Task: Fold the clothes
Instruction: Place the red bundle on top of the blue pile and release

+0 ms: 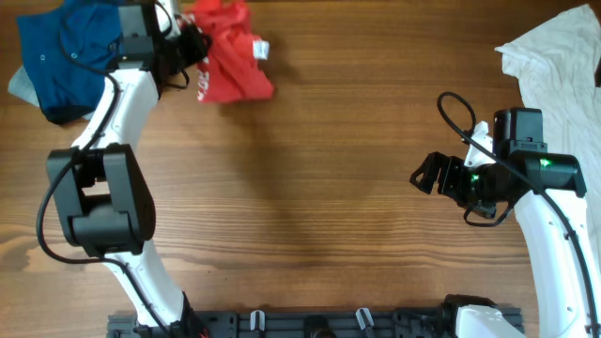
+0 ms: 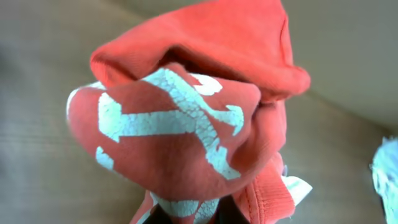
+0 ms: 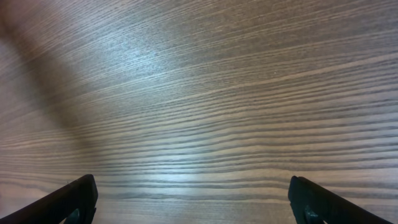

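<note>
The red T-shirt hangs crumpled from the left gripper above the far left of the wooden worktop, cracked white print showing on its bunched folds. The left gripper is at the shirt's left edge, jaws pinched together on a gather of the red cloth. Just left of that arm lies a dark blue garment. Well apart, at the right, the right gripper hovers over bare wood with its jaws spread wide. A white garment lies in the far right corner.
</note>
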Controlling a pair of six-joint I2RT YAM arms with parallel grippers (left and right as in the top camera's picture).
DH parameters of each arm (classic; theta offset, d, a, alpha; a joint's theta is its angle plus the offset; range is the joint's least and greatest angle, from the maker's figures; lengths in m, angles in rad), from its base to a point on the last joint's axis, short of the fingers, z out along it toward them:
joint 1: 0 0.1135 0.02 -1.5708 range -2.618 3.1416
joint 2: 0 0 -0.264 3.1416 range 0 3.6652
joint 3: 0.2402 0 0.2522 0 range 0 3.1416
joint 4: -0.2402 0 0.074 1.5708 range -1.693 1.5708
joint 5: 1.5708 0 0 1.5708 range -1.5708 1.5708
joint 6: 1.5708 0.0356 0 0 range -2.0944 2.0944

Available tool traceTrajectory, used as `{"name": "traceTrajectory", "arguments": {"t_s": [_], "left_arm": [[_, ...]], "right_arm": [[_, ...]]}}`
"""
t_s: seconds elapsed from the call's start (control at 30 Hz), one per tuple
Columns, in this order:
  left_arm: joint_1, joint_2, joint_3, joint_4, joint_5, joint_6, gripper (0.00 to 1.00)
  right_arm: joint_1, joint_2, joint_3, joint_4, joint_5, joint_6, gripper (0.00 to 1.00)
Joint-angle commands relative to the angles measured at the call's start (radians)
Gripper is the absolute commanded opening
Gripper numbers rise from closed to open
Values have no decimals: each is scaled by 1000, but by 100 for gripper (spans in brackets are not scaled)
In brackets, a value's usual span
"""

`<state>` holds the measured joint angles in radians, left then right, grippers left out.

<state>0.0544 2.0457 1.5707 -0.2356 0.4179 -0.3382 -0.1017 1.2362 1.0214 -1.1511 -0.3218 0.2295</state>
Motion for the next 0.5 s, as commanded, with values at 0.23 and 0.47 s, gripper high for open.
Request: {"name": "traceTrajectory", "arguments": {"t_s": [0.23, 0.47], "left_arm": [[171, -6, 29, 197, -78, 16, 4], [262, -47, 66, 206, -33, -101, 4]], "right_arm": [[-3, 4, -2, -13, -16, 18, 99], [-3, 4, -2, -16, -16, 35, 99]]}}
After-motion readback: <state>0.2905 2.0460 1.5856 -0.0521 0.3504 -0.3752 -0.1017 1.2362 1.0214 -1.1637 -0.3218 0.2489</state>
